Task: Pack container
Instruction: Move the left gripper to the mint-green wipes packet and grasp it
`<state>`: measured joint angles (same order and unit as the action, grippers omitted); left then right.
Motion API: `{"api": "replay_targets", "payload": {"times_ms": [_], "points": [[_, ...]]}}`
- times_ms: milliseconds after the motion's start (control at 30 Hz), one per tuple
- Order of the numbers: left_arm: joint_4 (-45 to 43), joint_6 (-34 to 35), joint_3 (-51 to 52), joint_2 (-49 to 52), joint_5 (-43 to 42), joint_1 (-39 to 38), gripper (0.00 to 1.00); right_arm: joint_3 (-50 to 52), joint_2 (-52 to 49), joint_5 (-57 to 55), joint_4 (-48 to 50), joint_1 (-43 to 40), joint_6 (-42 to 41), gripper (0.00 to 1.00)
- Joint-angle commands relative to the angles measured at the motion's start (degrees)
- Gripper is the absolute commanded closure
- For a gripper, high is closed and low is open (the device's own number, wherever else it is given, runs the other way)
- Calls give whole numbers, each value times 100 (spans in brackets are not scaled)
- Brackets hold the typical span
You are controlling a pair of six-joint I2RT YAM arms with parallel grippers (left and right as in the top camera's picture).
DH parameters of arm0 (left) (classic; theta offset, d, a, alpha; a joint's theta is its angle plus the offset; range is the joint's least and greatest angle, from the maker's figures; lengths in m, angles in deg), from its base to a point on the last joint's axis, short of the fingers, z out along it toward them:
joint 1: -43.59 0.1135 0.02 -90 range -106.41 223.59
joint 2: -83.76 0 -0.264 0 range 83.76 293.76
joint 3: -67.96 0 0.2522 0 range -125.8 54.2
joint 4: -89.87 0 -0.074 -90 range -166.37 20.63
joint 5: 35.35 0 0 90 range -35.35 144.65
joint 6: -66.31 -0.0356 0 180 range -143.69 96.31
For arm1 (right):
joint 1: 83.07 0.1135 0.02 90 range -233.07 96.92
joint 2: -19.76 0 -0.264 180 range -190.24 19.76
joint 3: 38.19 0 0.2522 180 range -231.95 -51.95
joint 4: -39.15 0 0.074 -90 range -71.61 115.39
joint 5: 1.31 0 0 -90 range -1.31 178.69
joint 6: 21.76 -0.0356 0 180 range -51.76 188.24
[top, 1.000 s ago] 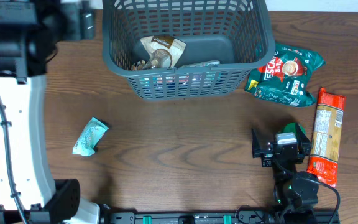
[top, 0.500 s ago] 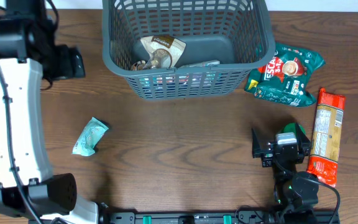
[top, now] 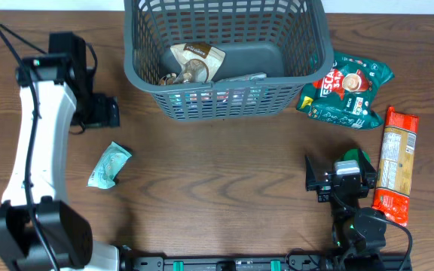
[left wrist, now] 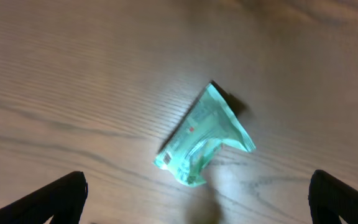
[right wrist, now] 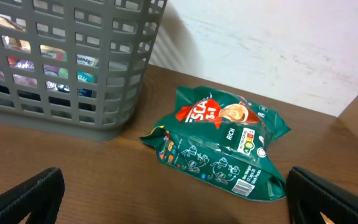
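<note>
From overhead, the container [top: 224, 104] sits at the far middle of the worktop [top: 217, 181], already holding a cream-and-brown pouch [top: 194, 62] and some flatter packets. The left pincer [top: 105, 113] hangs off the container's near left corner. Just on its near side lies a small pale green packet [top: 109, 165], well apart from everything else, with its long axis slanting from near-left to far-right. The left arm is plainly the nearer one to it. The right pincer [top: 341, 172] rests at the near right. A green coffee bag [top: 345, 90] lies beyond it, just beside the container's right wall, and a long red-orange packet [top: 394, 165] lies alongside it to the right. In the left wrist view, the left pincer [left wrist: 197, 204] is spread wide and holds nothing. The pale green packet [left wrist: 204, 137] lies centred between the fingertips and ahead of them, diagonal to the line across the jaws, so I judge a wrist turn would square the grip before descending. In the right wrist view, the right pincer [right wrist: 173, 199] is likewise released and empty. It faces the coffee bag [right wrist: 219, 149], with the container's lattice wall [right wrist: 61, 74] to the left.
</note>
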<state>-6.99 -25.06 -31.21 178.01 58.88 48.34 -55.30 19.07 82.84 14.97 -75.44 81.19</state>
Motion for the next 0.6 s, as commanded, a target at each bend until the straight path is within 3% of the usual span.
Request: {"api": "replay_targets", "payload": {"times_ms": [0, 267, 567], "points": [[-273, -317, 590, -487, -236, -11, 4, 24, 37, 7, -2, -15, -92, 1], [-905, -603, 2144, -1086, -382, -11, 4, 24, 37, 7, -2, -15, -92, 1], [-1449, -1185, 3075, -1193, -734, 7, 3, 24, 37, 7, -2, -15, -92, 1]]}}
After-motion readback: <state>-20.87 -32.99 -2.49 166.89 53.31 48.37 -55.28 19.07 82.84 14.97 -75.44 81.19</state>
